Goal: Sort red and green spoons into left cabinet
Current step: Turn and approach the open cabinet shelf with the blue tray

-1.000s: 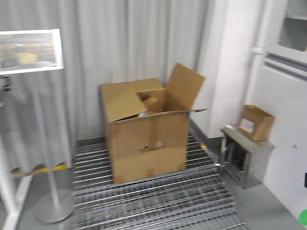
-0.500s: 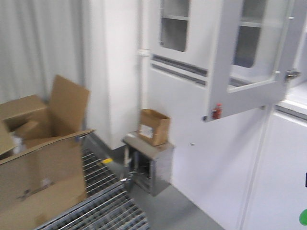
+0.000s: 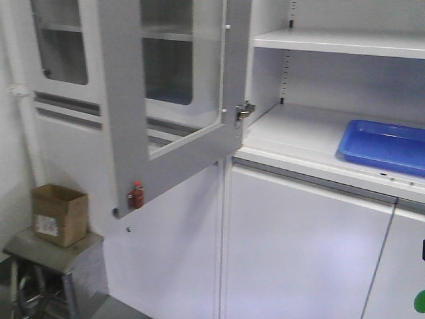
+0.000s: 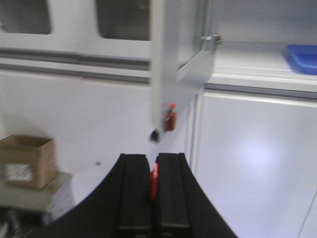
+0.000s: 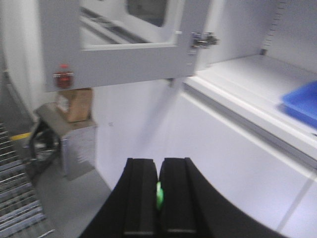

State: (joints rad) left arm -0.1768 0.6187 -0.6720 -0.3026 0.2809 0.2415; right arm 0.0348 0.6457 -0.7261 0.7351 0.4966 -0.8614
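Both spoons gripped for carry: left end effector (image 4: 154, 162) clamped on red spoon (image 4: 154, 182), right end effector (image 5: 158, 166) clamped on green spoon (image 5: 159, 195). Cabinet (image 3: 345, 80) ahead, door (image 3: 172, 100) swung open, so shelf (image 3: 299, 136) looks reachable. Blue tray (image 3: 382, 143) sits on shelf.

My front view has swung to the right. The big open carton on the floor grating and the sign stand have slipped out of sight. The small cardboard box (image 3: 58, 214) on its metal stool (image 3: 50, 250) has slid from the right side to the lower left. The open glass door (image 3: 169, 100) now fills the middle, and the open cabinet (image 3: 345, 76) has appeared at right, a blue tray (image 3: 385, 145) on its lower shelf (image 3: 299, 133).
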